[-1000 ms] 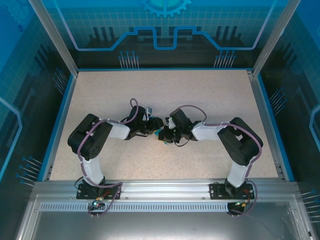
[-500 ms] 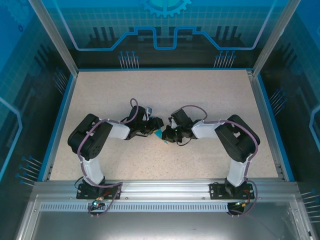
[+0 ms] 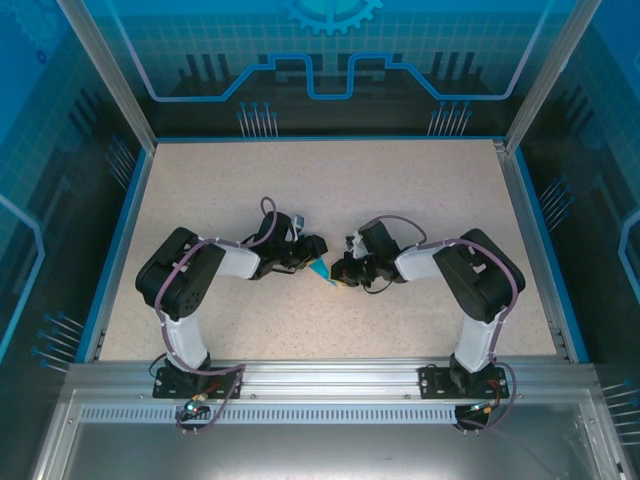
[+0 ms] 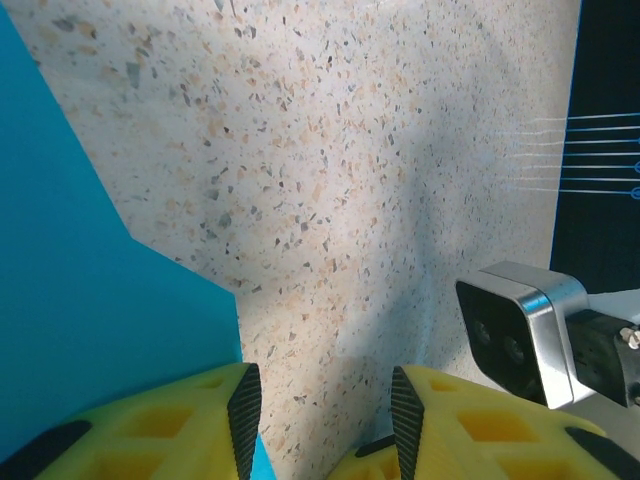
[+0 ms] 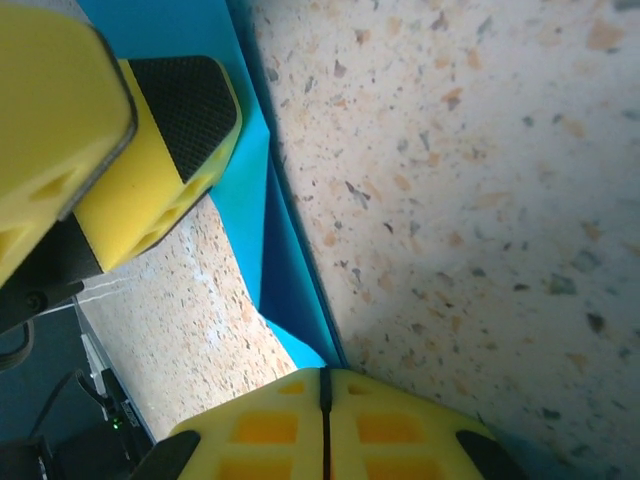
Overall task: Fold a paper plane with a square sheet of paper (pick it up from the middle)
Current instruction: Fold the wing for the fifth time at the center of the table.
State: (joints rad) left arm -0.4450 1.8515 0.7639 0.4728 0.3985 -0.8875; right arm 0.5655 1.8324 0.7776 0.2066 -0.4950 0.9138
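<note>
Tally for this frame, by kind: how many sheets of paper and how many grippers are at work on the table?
teal paper sheet: 1
grippers: 2 (left gripper, right gripper)
Total: 3

Small creased teal-blue paper [image 3: 319, 271] near table [image 3: 420, 190] centre

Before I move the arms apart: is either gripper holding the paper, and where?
The right gripper is shut but not holding the paper, its fingertips at the folded edge. The left gripper is open, gripping nothing.
</note>
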